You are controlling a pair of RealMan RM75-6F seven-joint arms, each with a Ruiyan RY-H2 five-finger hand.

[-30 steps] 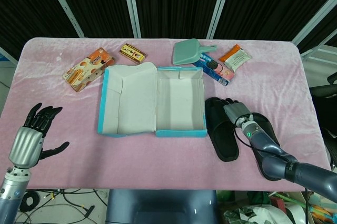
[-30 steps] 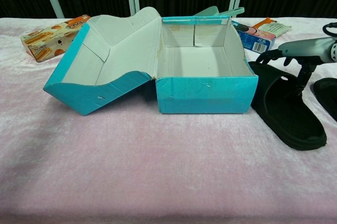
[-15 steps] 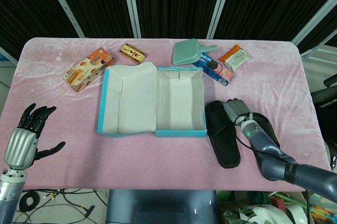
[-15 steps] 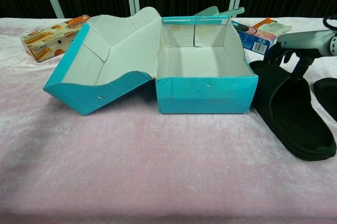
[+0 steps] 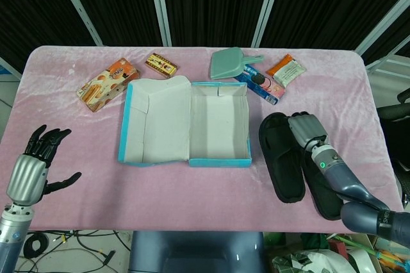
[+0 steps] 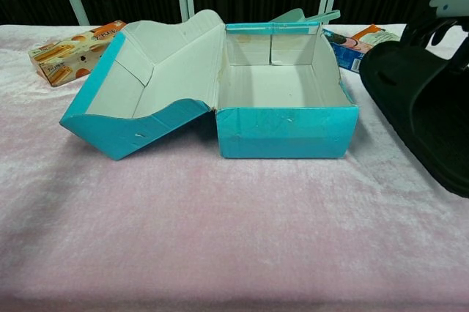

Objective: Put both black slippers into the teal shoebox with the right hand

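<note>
Pink table [image 5: 359, 93], two black slippers [image 5: 282, 157], one teal shoebox [image 5: 186, 129]

The teal shoebox [image 5: 218, 125] stood open on the pink table, its inside white and bare. Its hinged lid [image 5: 157, 119] was thrown back to the left and rested tilted, inner side up, as the chest view [image 6: 146, 85] showed. The first black slipper [image 5: 282, 154] was raised off the table just right of the box, sole down and tilted, its toe end toward the far side; in the chest view it [image 6: 418, 107] hung clear above the cloth beside the box's right wall. The second black slipper [image 5: 323, 190] lay flat on the table directly right of the first, partly hidden beneath it and the arm.
</note>
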